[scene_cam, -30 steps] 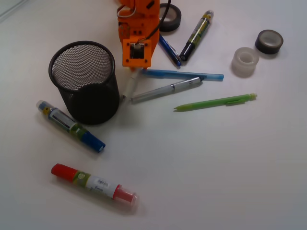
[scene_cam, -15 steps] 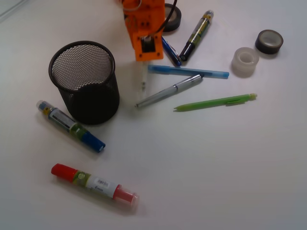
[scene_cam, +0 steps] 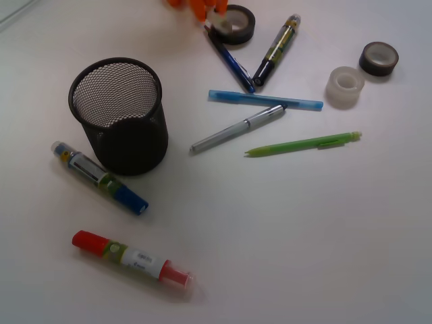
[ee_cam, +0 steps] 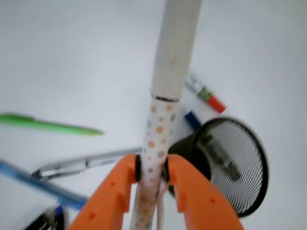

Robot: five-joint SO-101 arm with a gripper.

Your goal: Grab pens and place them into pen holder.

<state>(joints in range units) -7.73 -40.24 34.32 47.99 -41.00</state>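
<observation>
In the wrist view the orange fingers (ee_cam: 152,179) pinch a slim pen (ee_cam: 165,105) between them — its lower barrel pale with small coloured dots, its upper part plain white — and it stands lifted off the white counter (scene_cam: 304,236), with the rest of the things far below. In the front view only a scrap of orange at the top edge shows the arm (scene_cam: 196,7). The black wire-mesh pen holder (scene_cam: 121,115) stands upright at the left, nothing visible inside it. To its right four pens lie flat: a dark blue pen (scene_cam: 231,62) slanting down from a dark tape roll (scene_cam: 233,23), a light blue pen (scene_cam: 264,100) nearly level, a silver-grey pen (scene_cam: 236,128) whose upper end touches the light blue one, and a lime green pen (scene_cam: 304,144) lying apart. A black-ended marker (scene_cam: 277,49) lies beside the dark blue pen. Near the holder's base lies a blue-ended marker (scene_cam: 100,177); further forward is a red-ended marker (scene_cam: 131,256). At the right sit a clear tape roll (scene_cam: 345,86) and a small dark roll (scene_cam: 379,58).
</observation>
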